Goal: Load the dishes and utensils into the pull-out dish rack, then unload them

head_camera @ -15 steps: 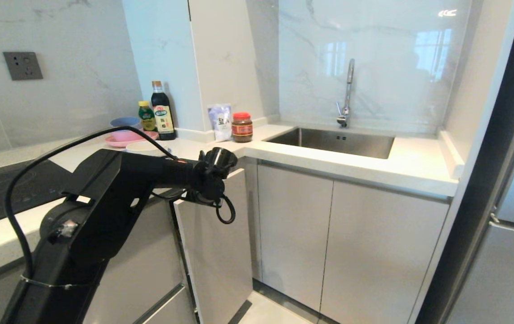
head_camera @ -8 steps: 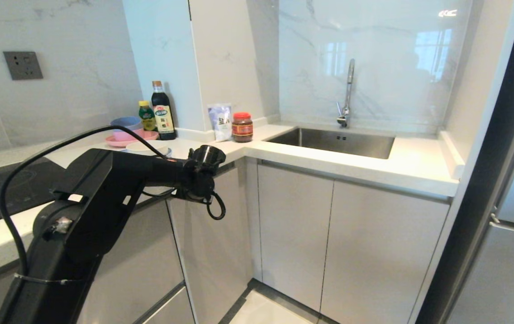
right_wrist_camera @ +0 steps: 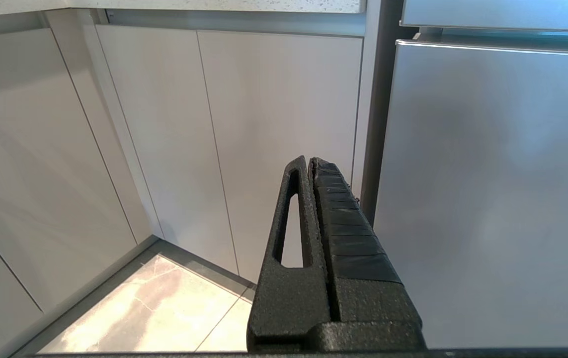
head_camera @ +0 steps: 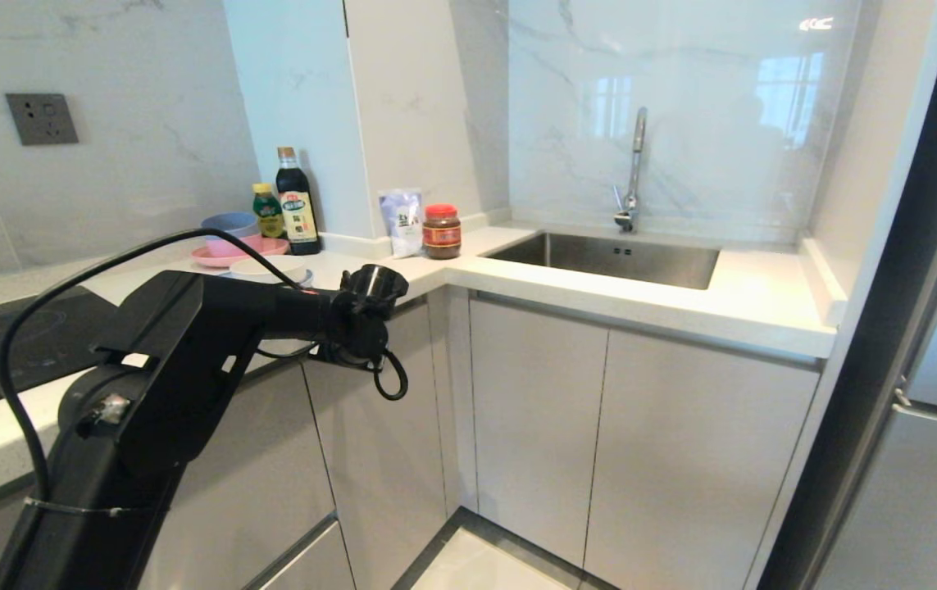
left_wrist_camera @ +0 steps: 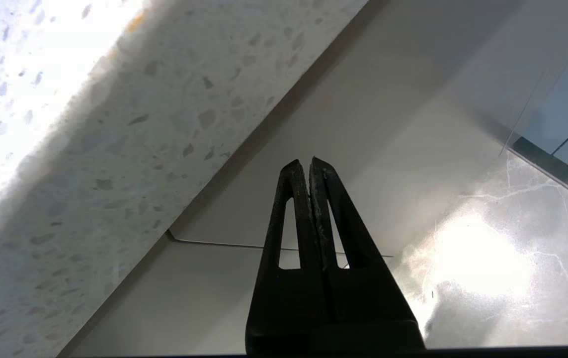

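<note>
Now your left gripper (left_wrist_camera: 310, 166), fingers pressed together and empty, sits against the pull-out dish rack's grey door front (head_camera: 378, 442), flush under the bench (head_camera: 599, 299); right gripper (right_wrist_camera: 308, 164) fingers together too.

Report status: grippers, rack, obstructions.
Left gripper shut, empty, at the pull-out dish rack's grey door front under the countertop edge. Right gripper shut, empty, parked low. Rack front flush with neighbouring cabinets. Nothing in the way.

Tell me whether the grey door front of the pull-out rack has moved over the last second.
Yes. The grey door front has gone in toward the cabinets: it now sits flush under the countertop, with the shut left gripper by its top edge.
</note>
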Robot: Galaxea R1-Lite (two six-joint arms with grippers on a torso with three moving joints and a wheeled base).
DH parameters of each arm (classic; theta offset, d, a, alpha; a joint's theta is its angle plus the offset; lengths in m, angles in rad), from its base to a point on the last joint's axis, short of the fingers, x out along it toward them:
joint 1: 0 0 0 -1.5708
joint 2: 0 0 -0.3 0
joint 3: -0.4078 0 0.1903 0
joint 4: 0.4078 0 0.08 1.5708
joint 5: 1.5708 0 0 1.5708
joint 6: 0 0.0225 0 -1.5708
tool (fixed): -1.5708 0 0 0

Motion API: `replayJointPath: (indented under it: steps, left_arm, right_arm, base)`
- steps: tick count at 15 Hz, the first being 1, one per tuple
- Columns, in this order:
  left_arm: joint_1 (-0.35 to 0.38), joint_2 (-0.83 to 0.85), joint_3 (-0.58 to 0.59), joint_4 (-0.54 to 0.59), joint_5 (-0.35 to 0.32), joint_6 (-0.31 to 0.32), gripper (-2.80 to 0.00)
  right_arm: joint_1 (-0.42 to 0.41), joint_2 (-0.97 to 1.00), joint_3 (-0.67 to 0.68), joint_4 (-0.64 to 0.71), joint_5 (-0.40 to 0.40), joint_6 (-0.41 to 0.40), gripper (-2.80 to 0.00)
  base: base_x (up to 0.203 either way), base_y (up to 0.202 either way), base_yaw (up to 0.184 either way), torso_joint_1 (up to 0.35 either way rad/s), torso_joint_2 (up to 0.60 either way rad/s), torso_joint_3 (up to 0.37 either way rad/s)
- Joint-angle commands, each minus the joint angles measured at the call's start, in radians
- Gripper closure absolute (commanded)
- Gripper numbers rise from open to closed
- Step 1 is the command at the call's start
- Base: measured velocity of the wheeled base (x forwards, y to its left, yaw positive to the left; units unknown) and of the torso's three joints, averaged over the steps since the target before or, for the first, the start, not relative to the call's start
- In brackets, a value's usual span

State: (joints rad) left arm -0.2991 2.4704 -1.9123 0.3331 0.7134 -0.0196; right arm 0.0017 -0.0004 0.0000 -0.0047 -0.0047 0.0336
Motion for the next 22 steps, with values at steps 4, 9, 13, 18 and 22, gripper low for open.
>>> replayJointPath:
  steps: [4,9,13,18,22]
  left_arm:
    - [-0.006,0.002,0.003,0.004,0.004,0.0,0.0]
    - [-0.034,-0.078,0.016,0.011,-0.026,-0.016,0.0]
    - [-0.075,-0.235,0.073,0.02,-0.125,-0.051,0.0]
    - [-0.098,-0.459,0.136,0.074,-0.245,-0.077,0.0]
    - [-0.104,-0.634,0.193,0.083,-0.289,-0.078,0.0]
  right_arm:
    - [0.0,-0.004,0.002,-0.001,0.0,0.0,0.0]
    - [0.001,-0.004,0.002,-0.001,0.0,0.0,0.0]
    - [0.0,-0.004,0.002,-0.001,0.0,0.0,0.0]
    - [0.0,-0.004,0.002,-0.001,-0.001,0.0,0.0]
    - [0.0,-0.004,0.002,0.0,0.0,0.0,0.0]
  base:
    - [0.0,0.0,0.0,0.0,0.0,0.0]
    - [0.0,0.0,0.0,0.0,0.0,0.0]
    - [0.0,0.0,0.0,0.0,0.0,0.0]
    - [0.0,0.0,0.0,0.0,0.0,0.0]
    - [0.0,0.0,0.0,0.0,0.0,0.0]
